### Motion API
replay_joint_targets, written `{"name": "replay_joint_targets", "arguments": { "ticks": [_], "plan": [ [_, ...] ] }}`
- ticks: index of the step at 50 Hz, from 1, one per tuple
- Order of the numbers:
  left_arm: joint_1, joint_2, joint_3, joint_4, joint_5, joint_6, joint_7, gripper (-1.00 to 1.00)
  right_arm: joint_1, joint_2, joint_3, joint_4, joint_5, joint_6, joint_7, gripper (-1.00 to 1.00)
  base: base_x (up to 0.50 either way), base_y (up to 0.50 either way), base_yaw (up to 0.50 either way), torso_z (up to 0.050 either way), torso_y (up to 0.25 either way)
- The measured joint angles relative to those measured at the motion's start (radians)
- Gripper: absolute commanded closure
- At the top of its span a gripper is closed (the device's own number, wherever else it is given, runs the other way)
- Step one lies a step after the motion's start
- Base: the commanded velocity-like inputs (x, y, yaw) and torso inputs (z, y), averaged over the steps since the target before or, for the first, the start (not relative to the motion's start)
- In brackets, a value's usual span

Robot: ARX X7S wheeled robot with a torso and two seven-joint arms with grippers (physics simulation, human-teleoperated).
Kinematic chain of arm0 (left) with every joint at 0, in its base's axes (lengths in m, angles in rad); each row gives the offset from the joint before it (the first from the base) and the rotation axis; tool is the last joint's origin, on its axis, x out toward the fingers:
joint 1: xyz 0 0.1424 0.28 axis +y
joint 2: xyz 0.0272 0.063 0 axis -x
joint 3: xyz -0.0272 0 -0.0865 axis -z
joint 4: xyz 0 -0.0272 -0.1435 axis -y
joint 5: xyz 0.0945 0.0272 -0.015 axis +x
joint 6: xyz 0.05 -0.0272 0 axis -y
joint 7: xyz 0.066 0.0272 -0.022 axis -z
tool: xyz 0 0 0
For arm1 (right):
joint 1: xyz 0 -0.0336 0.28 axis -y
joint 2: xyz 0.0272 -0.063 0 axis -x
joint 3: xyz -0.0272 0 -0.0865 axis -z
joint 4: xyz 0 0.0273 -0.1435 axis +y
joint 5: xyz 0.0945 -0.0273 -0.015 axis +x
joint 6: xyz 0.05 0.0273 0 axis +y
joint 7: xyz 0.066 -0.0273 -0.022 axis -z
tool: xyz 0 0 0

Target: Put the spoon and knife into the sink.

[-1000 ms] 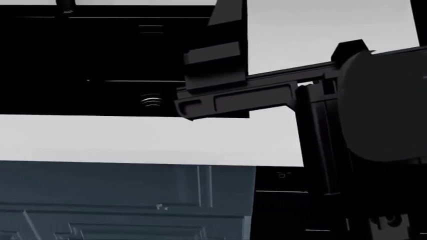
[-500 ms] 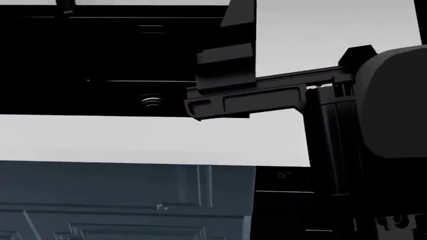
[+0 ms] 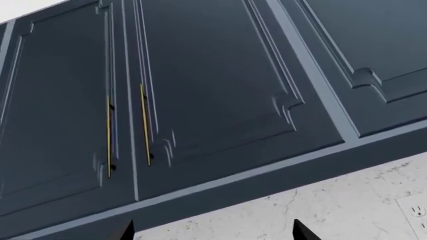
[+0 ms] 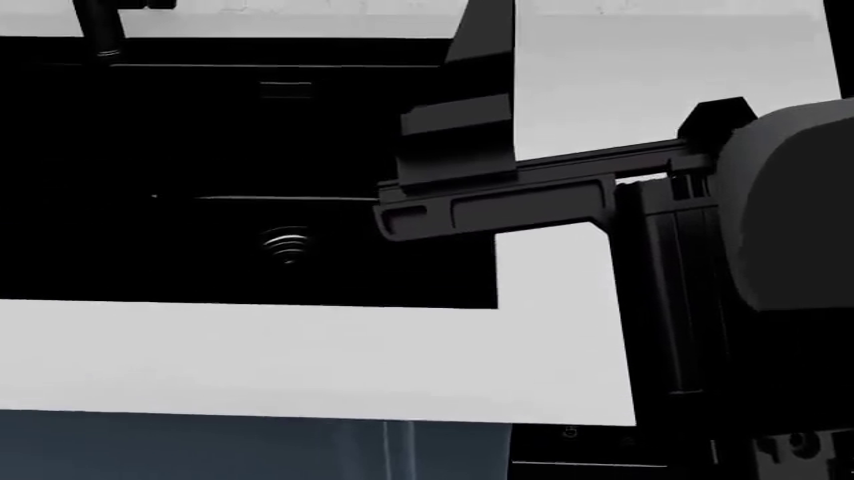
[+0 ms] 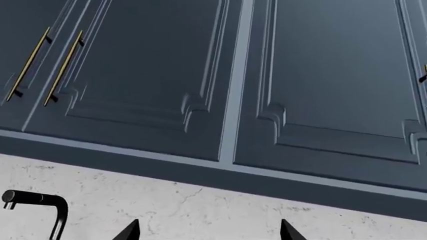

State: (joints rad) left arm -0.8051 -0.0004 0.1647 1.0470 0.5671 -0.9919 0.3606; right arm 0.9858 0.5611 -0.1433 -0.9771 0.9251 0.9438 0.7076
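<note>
The sink (image 4: 200, 150) is a broad black basin set into the white table (image 4: 307, 360), filling the upper left of the head view. Its round ribbed drain (image 4: 286, 244) gleams faintly on the dark floor of the basin, nearer the sink's front wall than its back. The base of the dark faucet (image 4: 100, 28) rises at the sink's far rim; in the right wrist view the faucet's curved black spout (image 5: 40, 202) stands against a pale, cracked-marble wall (image 5: 200, 210). Neither the spoon nor the knife can be made out in any view; the basin is too dark to tell whether anything lies in it.

Over the sink's right end a black arm segment (image 4: 494, 205) stretches across from the bulky dark body of the right arm (image 4: 774, 230), which covers the table to the right of the sink. Below the table's front edge, a strip of blue-grey cabinet front (image 4: 240, 450) shows.

The right gripper (image 5: 207, 231) shows only as two dark tips set apart, with the wall visible between them, pointing at the wall beneath navy panelled upper cabinets (image 5: 200, 75) with slim brass handles (image 5: 63, 67). The left gripper (image 3: 213, 232) likewise shows two separated tips, jaws apart and holding nothing, aimed at similar cabinets with brass handles (image 3: 143, 125). A white wall outlet (image 3: 417, 212) sits at that view's edge. No brand, label or readable writing shows anywhere.
</note>
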Motion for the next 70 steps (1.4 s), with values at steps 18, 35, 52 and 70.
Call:
{"name": "replay_joint_targets", "arguments": {
  "ticks": [18, 35, 52, 70],
  "plan": [
    [0.003, 0.0, -0.005, 0.0, -0.007, 0.001, -0.001, -1.0, 0.006, 0.008, -0.016, 0.005, 0.004, -0.008, 0.01, -1.0, 0.38, -0.02, 0.0, 0.0, 0.0],
    [0.012, 0.0, -0.018, -0.001, -0.019, 0.007, -0.002, -1.0, 0.006, 0.018, -0.029, 0.006, 0.007, -0.014, 0.024, -1.0, 0.15, -0.01, 0.0, 0.0, 0.001],
    [0.015, 0.0, -0.028, 0.0, -0.036, 0.013, -0.01, -1.0, 0.039, 0.031, -0.024, 0.0, 0.06, 0.017, 0.075, -1.0, 0.0, 0.0, 0.0, 0.0, 0.0],
    [0.053, -0.014, -0.055, -0.018, -0.111, 0.047, -0.057, -1.0, 0.163, 0.065, 0.048, 0.072, 0.474, 0.152, 0.507, -1.0, 0.0, 0.0, 0.0, 0.0, 0.0]
  ]
}}
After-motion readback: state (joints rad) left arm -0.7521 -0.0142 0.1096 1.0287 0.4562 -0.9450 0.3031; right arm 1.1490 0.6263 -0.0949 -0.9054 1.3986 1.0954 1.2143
